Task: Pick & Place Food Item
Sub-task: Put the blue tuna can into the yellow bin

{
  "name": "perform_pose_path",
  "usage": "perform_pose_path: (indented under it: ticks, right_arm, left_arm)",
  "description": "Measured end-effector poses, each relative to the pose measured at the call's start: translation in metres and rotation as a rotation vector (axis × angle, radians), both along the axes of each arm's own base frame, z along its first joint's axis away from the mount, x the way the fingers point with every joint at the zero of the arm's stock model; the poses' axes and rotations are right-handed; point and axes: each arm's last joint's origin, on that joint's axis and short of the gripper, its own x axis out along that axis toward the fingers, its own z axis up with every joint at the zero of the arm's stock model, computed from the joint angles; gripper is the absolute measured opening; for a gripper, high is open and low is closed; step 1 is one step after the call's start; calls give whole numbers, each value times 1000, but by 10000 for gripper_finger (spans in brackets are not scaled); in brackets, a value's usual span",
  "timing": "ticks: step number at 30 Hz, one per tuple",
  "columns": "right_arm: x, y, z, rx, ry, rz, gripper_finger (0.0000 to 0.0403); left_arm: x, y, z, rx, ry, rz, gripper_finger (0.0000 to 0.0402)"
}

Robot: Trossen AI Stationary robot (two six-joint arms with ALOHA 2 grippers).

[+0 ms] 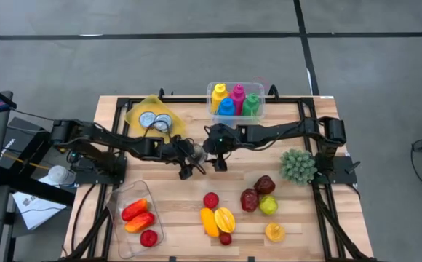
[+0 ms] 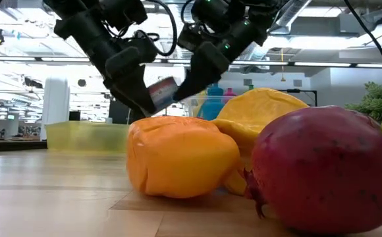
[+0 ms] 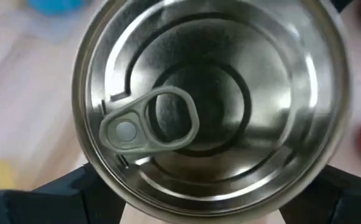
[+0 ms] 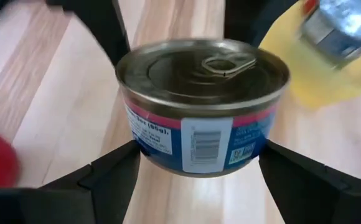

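Worktop (image 1: 174, 211) centre: tin can (image 4: 202, 102) is held aloft in the left claw (image 1: 194, 154), jaws clamped on its sides; right claw (image 1: 217, 149) is set wide around it. For a clean handover, grip should be released only once taken. Counted: four bottles (image 1: 235, 100), three cans

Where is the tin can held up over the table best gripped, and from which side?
Grip the tin can on its curved side wall, fingers across its width, coming from beside it. It is short and round, and its flat lid offers only a thin pull ring. The left gripper holds it.
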Motion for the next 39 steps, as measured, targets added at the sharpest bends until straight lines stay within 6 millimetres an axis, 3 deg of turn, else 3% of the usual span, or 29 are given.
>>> perform_pose_path:
  ticks: [8,12,22,29,39]
  right_arm:
    - [12,-11,25,-49,-109,6,313]
    - [25,-16,24,-45,-104,0,313]
    - [80,-26,15,-48,-20,25,313]
    - [117,-33,28,-105,-17,73,313]
    - [138,-57,41,-140,-84,43,313]
  left_arm:
    - [-17,11,20,51,-6,84,320]
    - [-26,17,26,53,17,108,320]
    - [-53,21,26,54,198,158,320]
    - [-78,22,39,109,239,253,320]
    - [-104,47,57,122,195,407,320]
